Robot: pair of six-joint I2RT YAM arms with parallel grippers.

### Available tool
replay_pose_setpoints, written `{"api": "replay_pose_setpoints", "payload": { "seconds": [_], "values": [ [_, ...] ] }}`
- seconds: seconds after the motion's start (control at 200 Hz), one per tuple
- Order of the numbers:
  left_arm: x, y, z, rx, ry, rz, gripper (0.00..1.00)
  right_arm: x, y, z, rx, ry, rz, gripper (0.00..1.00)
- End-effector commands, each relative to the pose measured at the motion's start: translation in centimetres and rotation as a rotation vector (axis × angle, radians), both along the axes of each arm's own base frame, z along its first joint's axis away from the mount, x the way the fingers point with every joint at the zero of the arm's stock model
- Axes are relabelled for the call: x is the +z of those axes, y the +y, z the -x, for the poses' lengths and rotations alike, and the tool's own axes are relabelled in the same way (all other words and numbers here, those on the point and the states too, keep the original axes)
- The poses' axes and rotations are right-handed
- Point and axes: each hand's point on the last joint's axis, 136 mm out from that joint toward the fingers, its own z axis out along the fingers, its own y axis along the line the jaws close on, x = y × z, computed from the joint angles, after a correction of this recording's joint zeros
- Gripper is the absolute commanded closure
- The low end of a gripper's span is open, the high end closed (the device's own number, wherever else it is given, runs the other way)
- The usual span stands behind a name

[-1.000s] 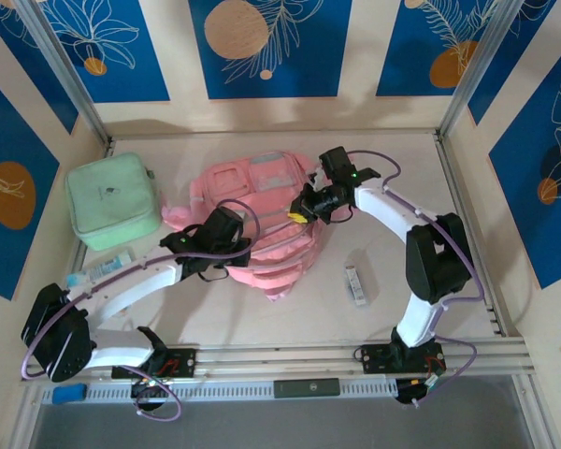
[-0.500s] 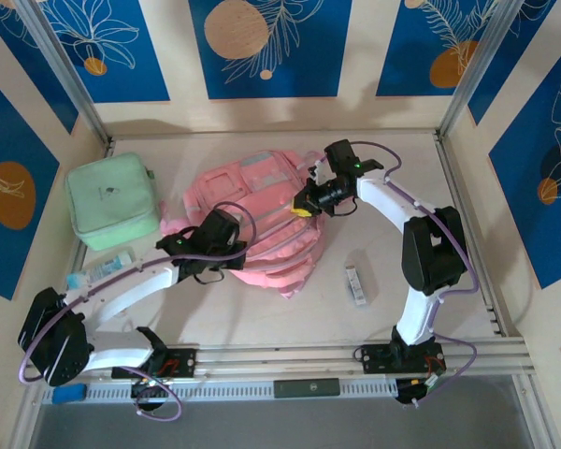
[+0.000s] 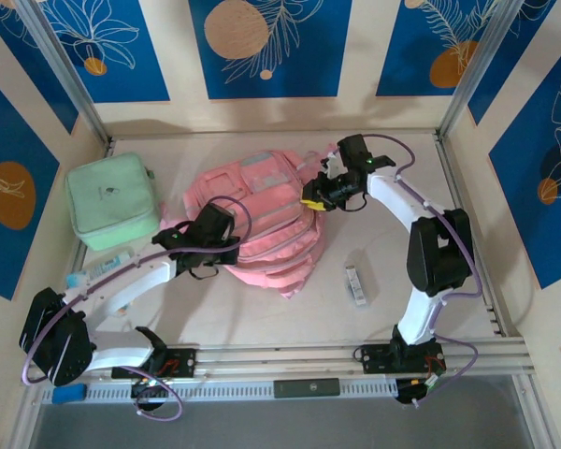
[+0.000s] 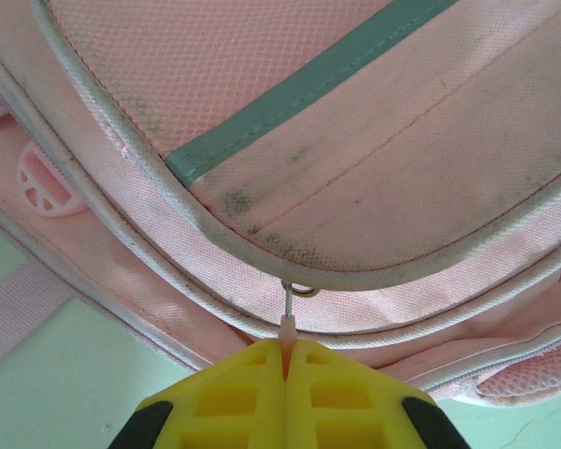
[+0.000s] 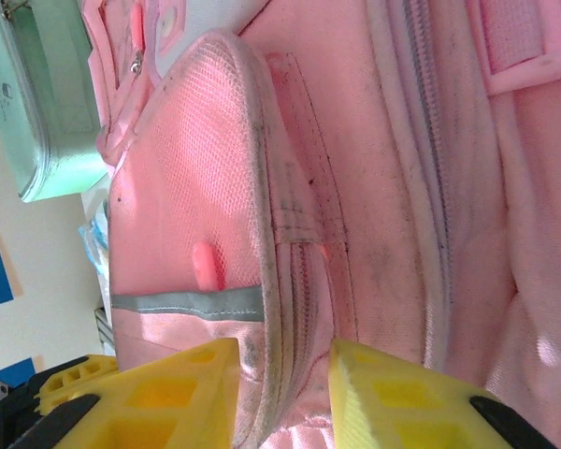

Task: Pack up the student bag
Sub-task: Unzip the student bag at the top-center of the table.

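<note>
Pink student bag: left gripper jaws pinch zip pull, likely to open pocket; right gripper jaws straddle pocket rim, open, not clamped; whether bracing or moving away, cannot tell.

pink student bag; yellow fingers; mint green case
</note>
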Motion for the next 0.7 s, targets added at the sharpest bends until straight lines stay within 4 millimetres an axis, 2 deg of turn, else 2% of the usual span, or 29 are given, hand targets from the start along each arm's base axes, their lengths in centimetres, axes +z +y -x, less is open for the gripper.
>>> {"api": "replay_pose_setpoints", "payload": {
  "seconds": [0.0,0.205,0.32,0.475,0.6,0.695],
  "values": [
    [-1.4,2.2,-0.2,0.046,0.024,-0.073,1.0,2.7,-0.4,1.2,0.016,-0.069,0.006,0.68],
    [-1.9,2.4,-1.3,0.066,0.031,-0.039,1.0,2.9,-1.6,3.1,-0.009,-0.041,0.031,0.65],
    [-1.3,2.1,-1.8,0.067,0.04,-0.024,1.0,2.7,-2.5,4.8,-0.034,-0.014,0.025,0.62],
    [-0.1,1.0,-0.7,0.048,0.028,0.07,0.66,1.0,-4.7,7.3,-0.074,0.062,0.118,0.53],
    [0.8,-0.6,1.5,0.039,0.014,0.151,0.56,0.0,-6.5,9.9,-0.13,0.089,0.165,0.46],
    [0.7,-2.1,3.0,0.05,-0.005,0.217,0.5,-1.3,-8.2,12.1,-0.189,0.14,0.221,0.39]
  ]
}}
